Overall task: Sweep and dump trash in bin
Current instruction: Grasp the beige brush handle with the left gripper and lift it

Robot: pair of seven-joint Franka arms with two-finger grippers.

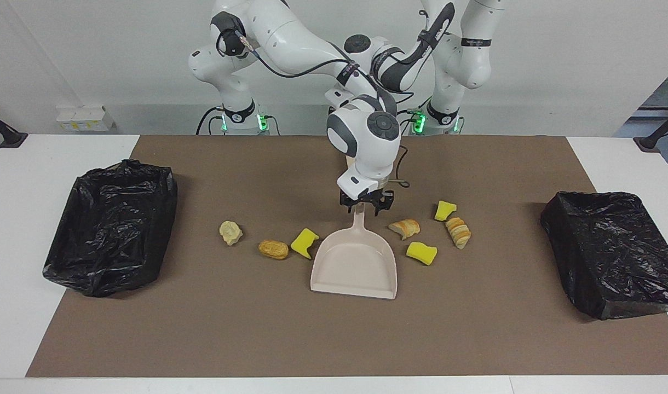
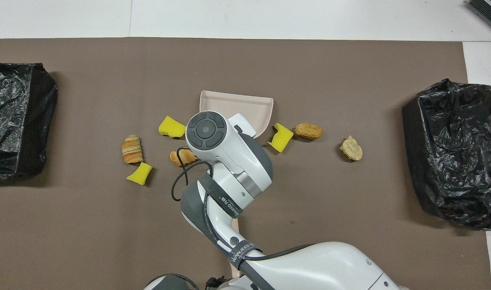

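Note:
The beige dustpan lies flat mid-mat, its handle pointing to the robots. My right gripper is down at the top of that handle; its arm covers the handle in the overhead view, where only the pan shows. Several trash scraps lie beside the pan. Toward the right arm's end are a pale chunk, a brown bread piece and a yellow sponge. Toward the left arm's end are two yellow sponges and two bread pieces. The right arm's wrist hides my left gripper.
A bin lined with a black bag stands at each end of the brown mat: one bin at the right arm's end, the other bin at the left arm's end. A beige strip shows under the right arm.

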